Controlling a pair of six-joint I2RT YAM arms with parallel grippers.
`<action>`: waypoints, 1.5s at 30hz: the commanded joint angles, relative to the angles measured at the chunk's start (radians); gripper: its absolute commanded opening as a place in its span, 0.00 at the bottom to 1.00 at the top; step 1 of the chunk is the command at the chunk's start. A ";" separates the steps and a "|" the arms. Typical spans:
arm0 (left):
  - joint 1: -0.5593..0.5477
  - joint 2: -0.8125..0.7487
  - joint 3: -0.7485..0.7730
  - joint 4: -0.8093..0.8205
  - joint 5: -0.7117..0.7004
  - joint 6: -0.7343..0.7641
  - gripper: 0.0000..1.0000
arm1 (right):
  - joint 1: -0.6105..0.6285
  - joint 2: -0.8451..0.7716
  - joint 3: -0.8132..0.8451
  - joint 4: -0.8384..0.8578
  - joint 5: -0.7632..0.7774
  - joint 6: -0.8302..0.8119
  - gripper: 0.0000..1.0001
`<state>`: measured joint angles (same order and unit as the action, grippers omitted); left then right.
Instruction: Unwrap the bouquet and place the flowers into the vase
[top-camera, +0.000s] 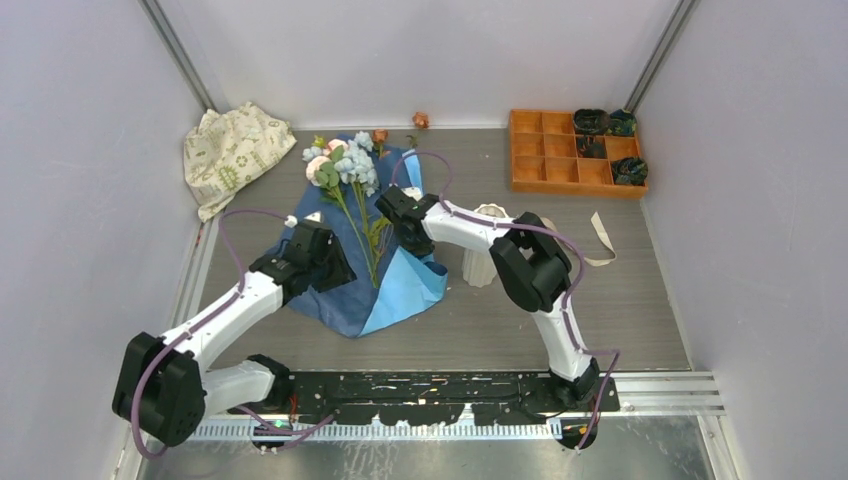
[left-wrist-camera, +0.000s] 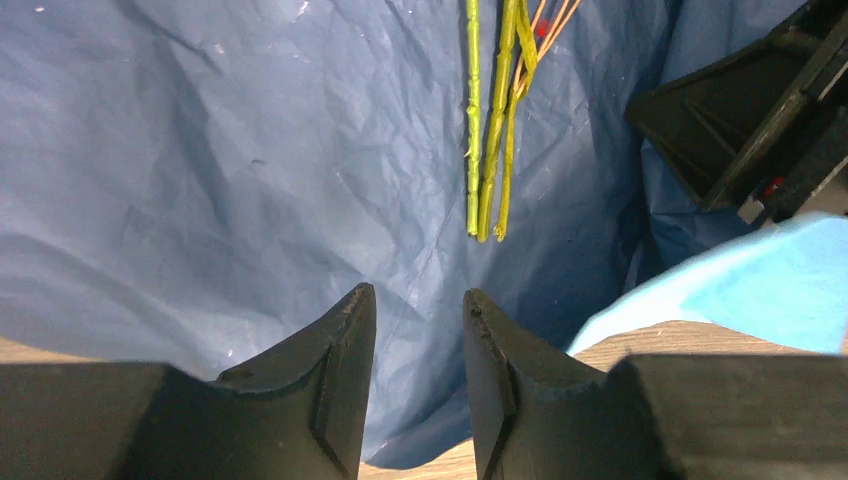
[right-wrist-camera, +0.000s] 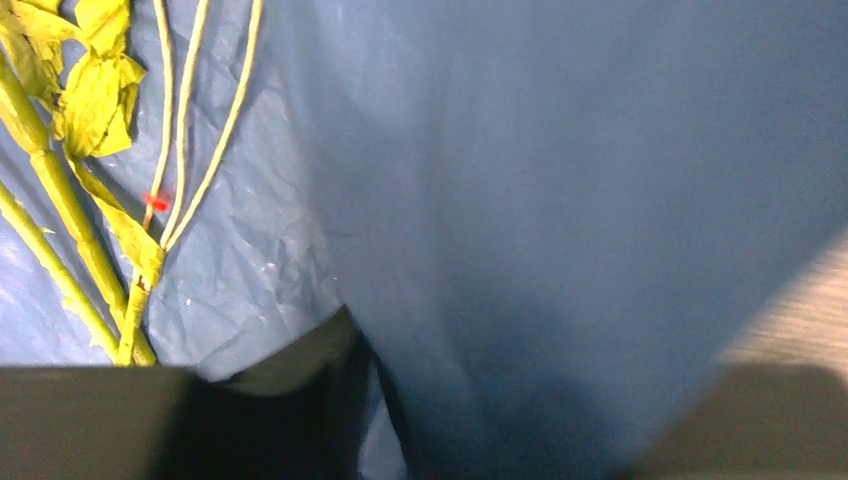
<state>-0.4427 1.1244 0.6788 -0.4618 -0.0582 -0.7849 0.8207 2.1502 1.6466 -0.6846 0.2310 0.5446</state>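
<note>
Flowers (top-camera: 345, 170) lie on the spread blue paper (top-camera: 345, 300), stems (left-wrist-camera: 485, 120) running near-far, blooms far. Right end effector (top-camera: 398, 212) sits just right of the stems and nearest, grip hidden, can't tell. Left end effector (left-wrist-camera: 418, 300) released, empty. Vase (top-camera: 480, 268) further right.

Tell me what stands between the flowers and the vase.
The right arm lies across that path: its forearm runs between the flowers on the blue paper and the vase, covering part of the vase in the top view. The folded-up right side of the paper also lies between them.
</note>
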 joint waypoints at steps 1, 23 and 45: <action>0.006 0.046 0.008 0.114 0.053 -0.006 0.39 | 0.010 -0.146 -0.039 -0.032 0.043 -0.020 0.46; -0.072 0.250 0.029 0.371 0.382 0.022 0.36 | 0.096 -0.559 -0.072 -0.182 0.187 -0.007 0.48; -0.208 -0.201 -0.283 0.294 0.503 -0.061 0.39 | 0.052 -0.334 -0.074 -0.159 -0.116 -0.001 0.32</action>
<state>-0.6434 0.9688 0.4252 -0.1577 0.4221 -0.8291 0.8486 1.8748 1.6737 -0.8829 0.2420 0.5156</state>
